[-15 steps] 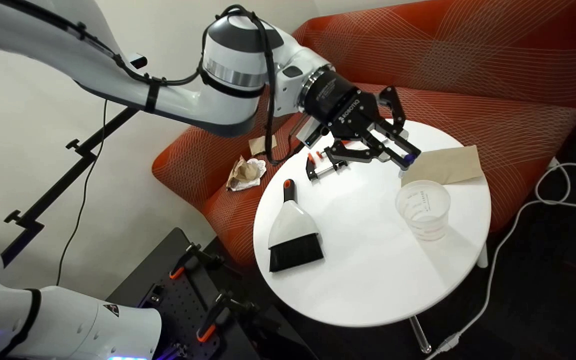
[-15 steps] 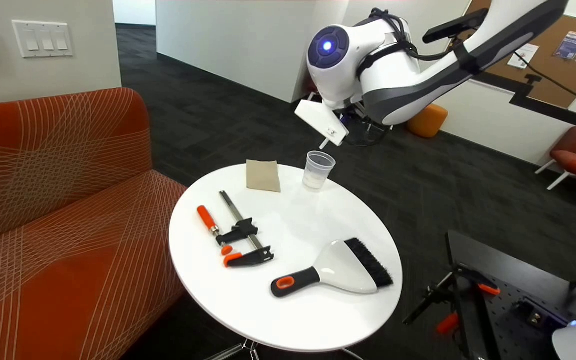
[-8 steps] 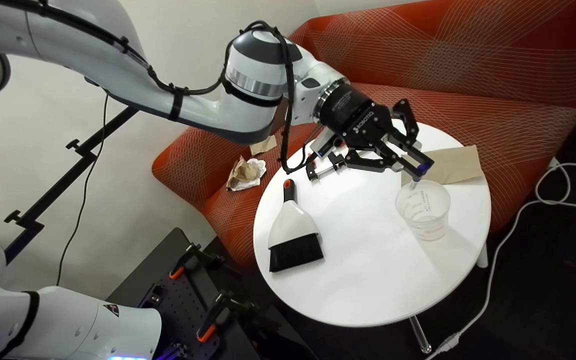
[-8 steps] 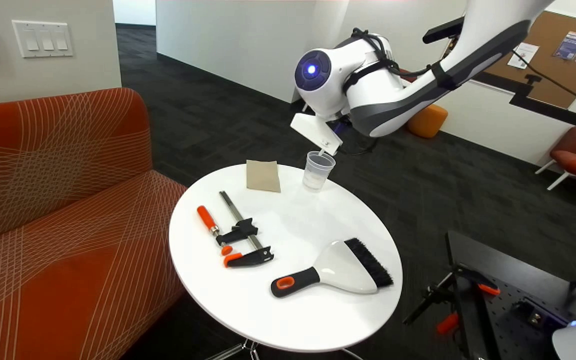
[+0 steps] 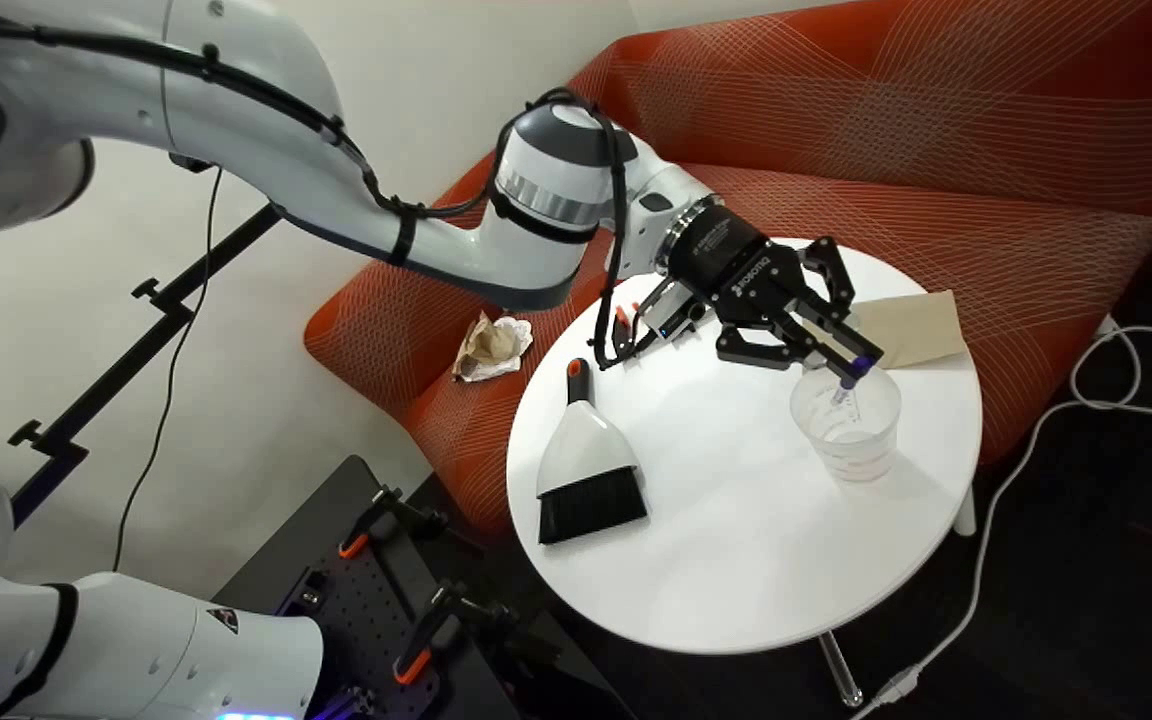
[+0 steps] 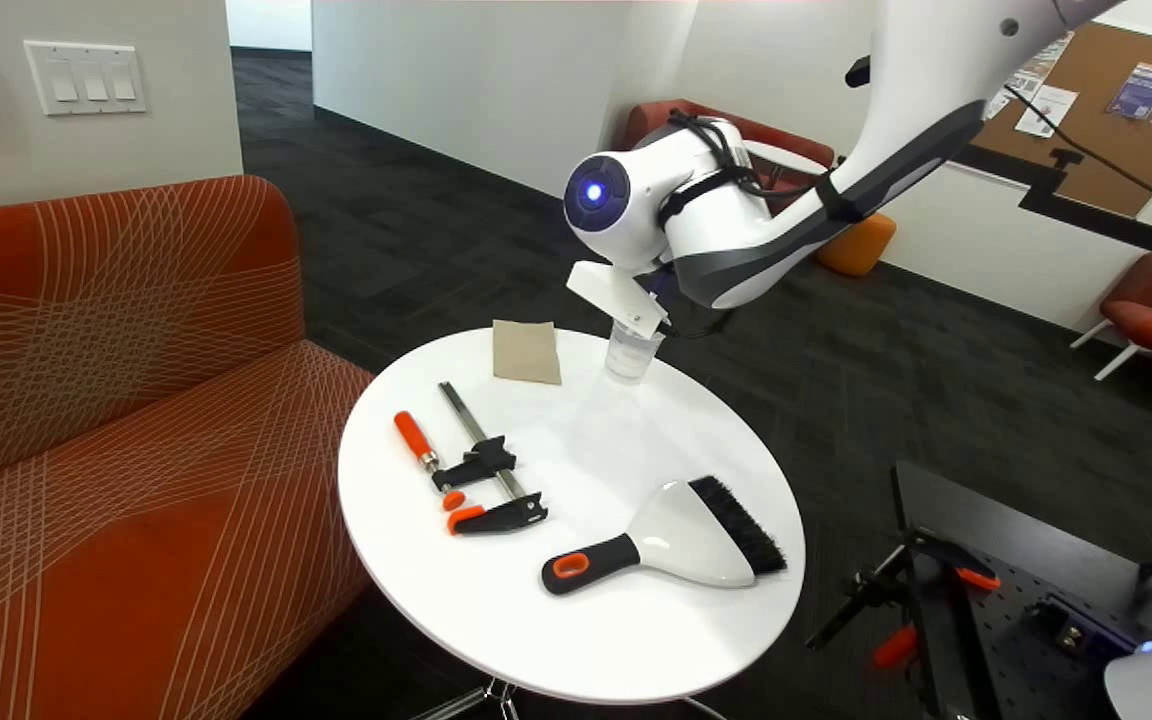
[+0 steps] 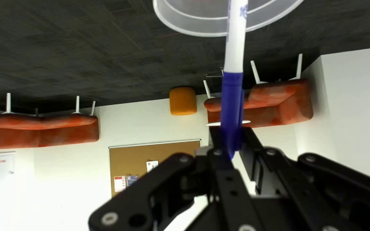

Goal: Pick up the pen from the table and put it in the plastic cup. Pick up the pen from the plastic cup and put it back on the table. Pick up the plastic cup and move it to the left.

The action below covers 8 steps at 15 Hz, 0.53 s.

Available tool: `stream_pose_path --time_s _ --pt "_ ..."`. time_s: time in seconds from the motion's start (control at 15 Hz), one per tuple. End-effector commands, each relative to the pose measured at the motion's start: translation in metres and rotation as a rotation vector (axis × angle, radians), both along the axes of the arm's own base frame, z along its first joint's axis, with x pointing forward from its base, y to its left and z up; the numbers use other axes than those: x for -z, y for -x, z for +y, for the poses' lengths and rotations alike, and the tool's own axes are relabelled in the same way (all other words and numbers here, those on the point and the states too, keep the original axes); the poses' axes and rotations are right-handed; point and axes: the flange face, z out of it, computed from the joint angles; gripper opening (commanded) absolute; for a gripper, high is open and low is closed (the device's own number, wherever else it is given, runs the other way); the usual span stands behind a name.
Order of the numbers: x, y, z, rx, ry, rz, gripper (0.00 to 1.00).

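The pen has a white body and a blue cap (image 7: 231,106). My gripper (image 7: 231,138) is shut on the blue cap end, and the white body points into the mouth of the clear plastic cup (image 7: 191,24). In an exterior view the gripper (image 5: 858,368) is just above the cup (image 5: 848,440), and the pen (image 5: 842,396) slants down across its opening. I cannot tell how deep the tip is. The cup stands upright on the round white table (image 5: 716,570). In an exterior view the cup (image 6: 628,360) is partly covered by a white plate on the arm, which hides the gripper and pen.
A white brush with a black handle (image 5: 586,450) lies on the table. A bar clamp with orange parts (image 6: 486,470) lies near the sofa side. A brown paper sheet (image 5: 906,328) lies beside the cup. The red-orange sofa (image 5: 936,130) stands behind the table.
The gripper has moved down and toward the cup with the pen in it. The pen's lower end went from beside the cup rim to over its opening. The cup has not moved.
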Motion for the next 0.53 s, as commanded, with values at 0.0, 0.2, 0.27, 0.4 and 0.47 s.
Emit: stream_pose_path --time_s 0.0,0.2,0.27,0.4,0.47 --pt "0.0157 -0.0069 -0.003 0.021 0.025 0.008 0.05" --pt "0.0234 -0.0072 -0.0045 0.023 0.018 0.012 0.49" --pt "0.024 -0.0071 -0.0057 0.025 0.017 0.01 0.58" --pt "0.0235 -0.0073 -0.0074 0.028 0.01 0.007 0.73" --pt "0.0222 -0.0072 -0.0075 0.026 -0.004 0.006 0.79"
